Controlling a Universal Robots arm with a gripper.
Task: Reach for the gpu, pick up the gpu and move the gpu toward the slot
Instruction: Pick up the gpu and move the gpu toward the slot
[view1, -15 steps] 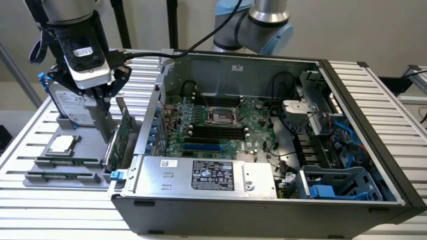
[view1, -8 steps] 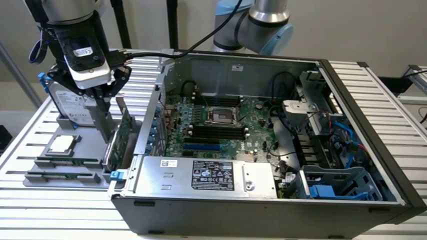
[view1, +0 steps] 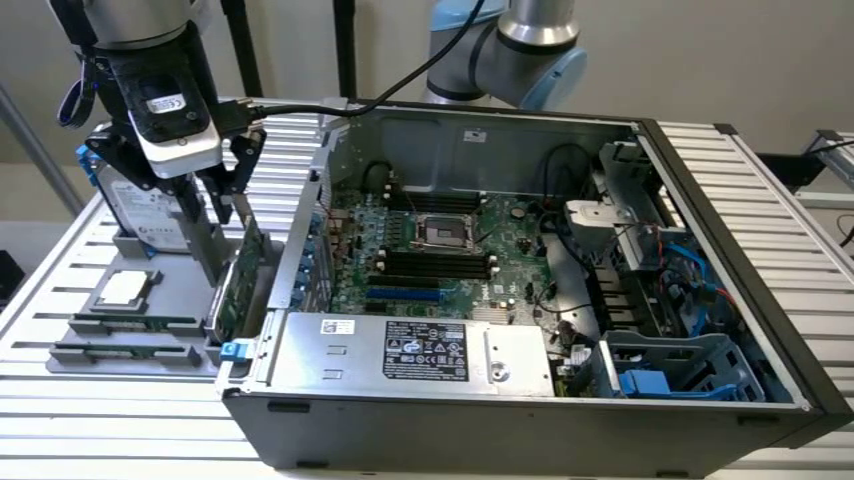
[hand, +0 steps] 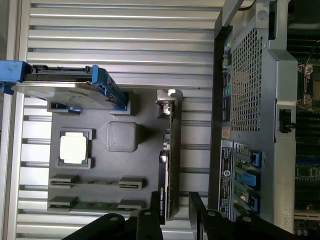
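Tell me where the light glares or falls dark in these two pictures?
Exterior view: soft, even light, with only faint shadows inside the computer case. Wrist view: the silver chip glares almost white, while the claw is a black silhouette.

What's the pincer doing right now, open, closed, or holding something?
Pincer: open, one finger on either side of the gpu, holding nothing.

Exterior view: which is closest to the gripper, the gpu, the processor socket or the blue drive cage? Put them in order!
1. gpu, standing just below the gripper, outside the case.
2. processor socket, mid-case.
3. blue drive cage, case corner at the exterior view's right.
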